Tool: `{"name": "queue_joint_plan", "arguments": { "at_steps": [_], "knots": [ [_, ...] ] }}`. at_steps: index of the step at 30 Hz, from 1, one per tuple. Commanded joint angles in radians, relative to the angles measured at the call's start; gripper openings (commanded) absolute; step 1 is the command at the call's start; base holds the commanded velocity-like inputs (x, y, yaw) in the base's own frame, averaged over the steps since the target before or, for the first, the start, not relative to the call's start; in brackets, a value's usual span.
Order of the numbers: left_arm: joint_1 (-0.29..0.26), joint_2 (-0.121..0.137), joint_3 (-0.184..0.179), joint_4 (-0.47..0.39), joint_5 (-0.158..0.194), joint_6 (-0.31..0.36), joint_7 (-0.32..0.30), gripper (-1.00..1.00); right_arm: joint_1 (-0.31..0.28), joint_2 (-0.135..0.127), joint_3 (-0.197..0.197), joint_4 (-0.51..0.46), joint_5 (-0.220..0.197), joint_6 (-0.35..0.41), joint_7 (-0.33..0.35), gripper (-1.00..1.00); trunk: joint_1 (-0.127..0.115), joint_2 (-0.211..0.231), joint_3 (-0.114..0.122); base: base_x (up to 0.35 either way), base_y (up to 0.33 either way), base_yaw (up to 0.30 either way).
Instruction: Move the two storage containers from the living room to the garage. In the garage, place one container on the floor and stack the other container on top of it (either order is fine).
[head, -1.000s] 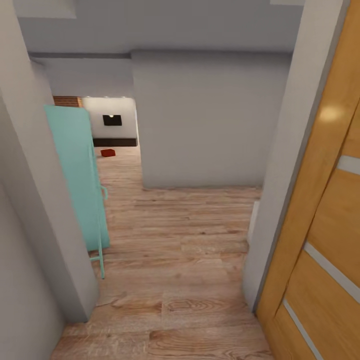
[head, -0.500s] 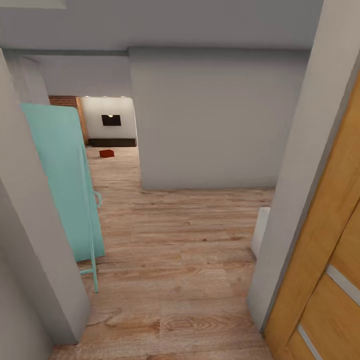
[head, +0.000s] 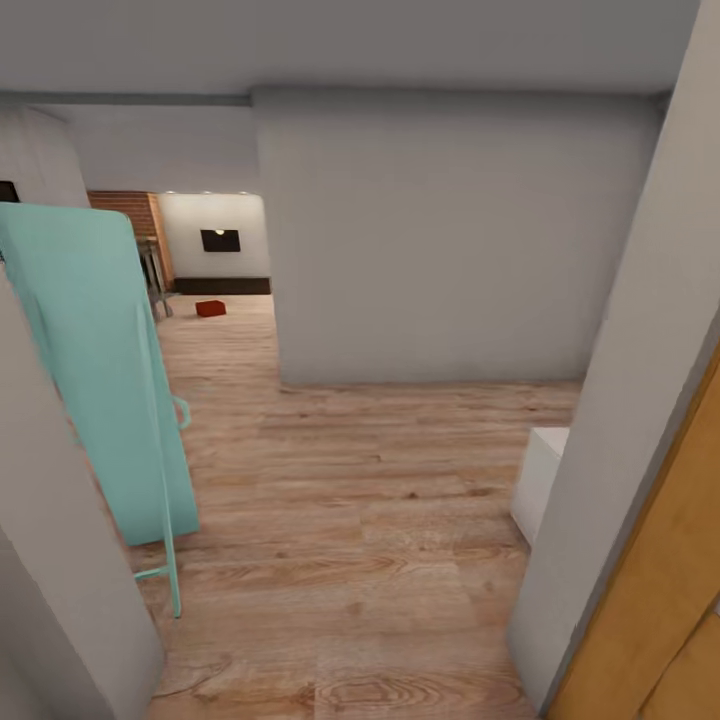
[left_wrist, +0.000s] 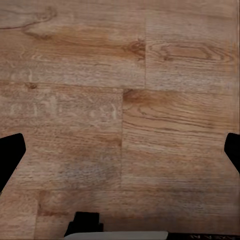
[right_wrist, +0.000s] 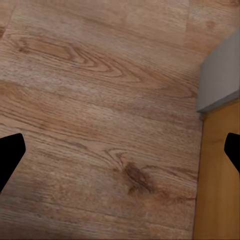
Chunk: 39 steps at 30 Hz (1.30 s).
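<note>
One orange-red storage container (head: 210, 308) sits small and far away on the light wood plank floor (head: 360, 520), in a lit room at the end of the corridor on the left. My left gripper (left_wrist: 120, 155) is open over bare planks with nothing between its black fingertips (left_wrist: 10, 157). My right gripper (right_wrist: 120, 155) is likewise open above the planks, near a grey wall corner (right_wrist: 220, 75) and a wooden door edge (right_wrist: 217, 175).
A teal panel (head: 100, 370) stands at the left beside a grey wall corner (head: 60, 560). A grey wall block (head: 440, 240) faces me. On the right are a grey door jamb (head: 630, 450), a wooden door (head: 680, 580) and a white box (head: 540, 480).
The camera has advanced through the doorway: the wooden door has slid off to the right, the white box shows more, and the teal panel sits further left.
</note>
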Motion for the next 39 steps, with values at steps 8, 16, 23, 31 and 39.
{"name": "queue_joint_plan", "arguments": {
  "at_steps": [8, 16, 23, 31, 39],
  "knots": [
    [0.000, 0.004, 0.001, -0.001, 0.010, -0.001, -0.017, 1.00, -0.001, -0.001, 0.002, 0.000, 0.002, -0.002, -0.001, 1.00, 0.001, 0.000, -0.001, 0.329, 0.000, 0.000],
    [0.000, 0.009, 0.000, 0.000, 0.008, 0.001, -0.024, 1.00, -0.001, -0.001, 0.002, 0.000, 0.002, -0.002, 0.000, 1.00, 0.001, 0.000, -0.001, 0.329, 0.000, 0.000],
    [0.000, 0.023, 0.002, 0.000, 0.010, 0.000, -0.019, 1.00, -0.001, -0.001, 0.002, 0.000, 0.002, -0.002, 0.000, 1.00, 0.001, 0.000, -0.001, 0.329, 0.000, 0.000],
    [0.000, 0.027, 0.003, 0.000, 0.012, 0.000, -0.015, 1.00, -0.001, -0.001, 0.004, 0.000, 0.003, -0.004, -0.001, 1.00, 0.001, 0.000, -0.001, 0.329, 0.000, 0.000],
    [0.000, 0.027, 0.003, 0.000, 0.012, 0.000, -0.014, 1.00, -0.001, -0.001, 0.002, 0.000, 0.003, -0.008, -0.001, 1.00, 0.001, 0.000, -0.001, 0.329, 0.000, 0.000]
  ]
}}
